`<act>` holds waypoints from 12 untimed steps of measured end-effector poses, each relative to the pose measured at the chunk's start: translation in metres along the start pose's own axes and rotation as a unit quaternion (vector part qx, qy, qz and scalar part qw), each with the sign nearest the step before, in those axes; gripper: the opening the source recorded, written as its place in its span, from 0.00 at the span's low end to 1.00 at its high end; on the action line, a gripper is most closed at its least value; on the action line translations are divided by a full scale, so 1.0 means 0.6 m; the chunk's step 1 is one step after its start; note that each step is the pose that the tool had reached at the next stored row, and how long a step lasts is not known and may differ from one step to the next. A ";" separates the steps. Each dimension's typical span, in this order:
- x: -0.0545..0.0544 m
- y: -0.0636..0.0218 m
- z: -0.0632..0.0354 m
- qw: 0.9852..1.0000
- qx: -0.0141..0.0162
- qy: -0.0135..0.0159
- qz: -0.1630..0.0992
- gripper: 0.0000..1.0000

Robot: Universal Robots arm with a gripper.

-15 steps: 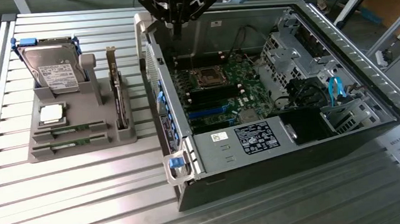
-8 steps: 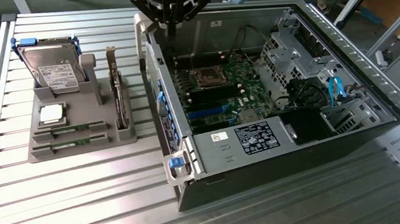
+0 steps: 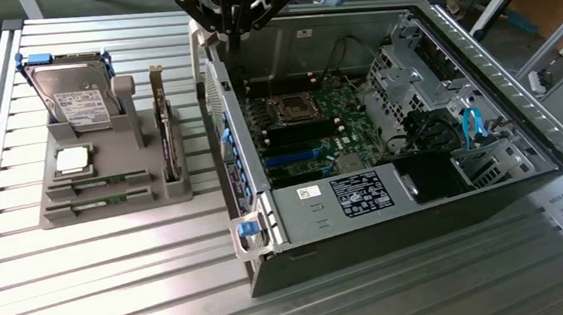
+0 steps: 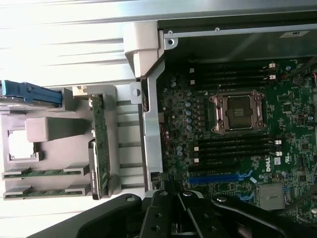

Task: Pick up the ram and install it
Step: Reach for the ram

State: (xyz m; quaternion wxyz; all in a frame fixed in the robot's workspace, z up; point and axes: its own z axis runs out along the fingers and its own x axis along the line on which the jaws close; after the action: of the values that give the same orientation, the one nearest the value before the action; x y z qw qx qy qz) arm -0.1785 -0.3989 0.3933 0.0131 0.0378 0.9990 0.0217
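An open computer case point(image 3: 416, 226) is lying on the slatted desk point(image 3: 121, 273), exposing its motherboard point(image 3: 343, 120). Beside it a grey holder point(image 3: 124, 171) is carrying a hard drive point(image 3: 74, 101), processor chip point(image 3: 71, 161) and expansion card point(image 3: 164, 128).

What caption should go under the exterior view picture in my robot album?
Shut gripper hangs above the open computer case while two ram sticks lie in the gray holder beside it.

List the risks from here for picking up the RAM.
The shut black gripper hangs by the open metal computer case's side wall and might clip it heading out. The upright green expansion card stands between it and the grey holder's two thin green RAM sticks. Those sticks lie close together; a grasp might catch both.
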 end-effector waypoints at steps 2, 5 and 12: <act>0.004 0.000 0.000 1.000 0.000 0.000 0.000 0.10; 0.011 -0.001 0.000 1.000 0.000 0.000 0.000 0.10; 0.023 -0.002 0.000 1.000 0.000 0.000 0.000 0.10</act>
State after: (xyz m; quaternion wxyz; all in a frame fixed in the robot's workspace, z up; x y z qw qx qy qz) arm -0.1926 -0.3989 0.3931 0.0131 0.0379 0.9990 0.0217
